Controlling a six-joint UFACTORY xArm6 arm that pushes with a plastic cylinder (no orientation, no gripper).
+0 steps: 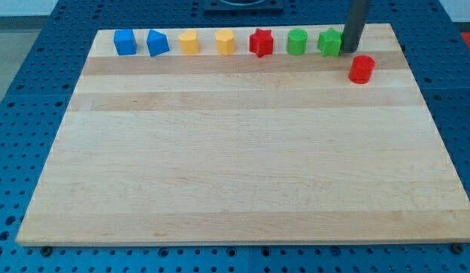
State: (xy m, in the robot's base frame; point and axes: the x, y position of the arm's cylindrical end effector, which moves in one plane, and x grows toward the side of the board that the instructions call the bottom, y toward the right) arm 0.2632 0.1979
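Note:
My tip (348, 51) rests on the board near the view's top right. It stands right beside the green block (330, 42), at that block's right edge, seemingly touching it. A red cylinder (361, 69) lies just below and to the right of the tip, a small gap away. A row of blocks runs along the view's top: a blue cube (125, 42), a blue angular block (157, 43), two yellow blocks (189, 42) (225, 42), a red star (261, 42) and a green cylinder (297, 42).
The wooden board (242, 167) lies on a blue perforated table (23, 98). The rod comes down from the view's top edge.

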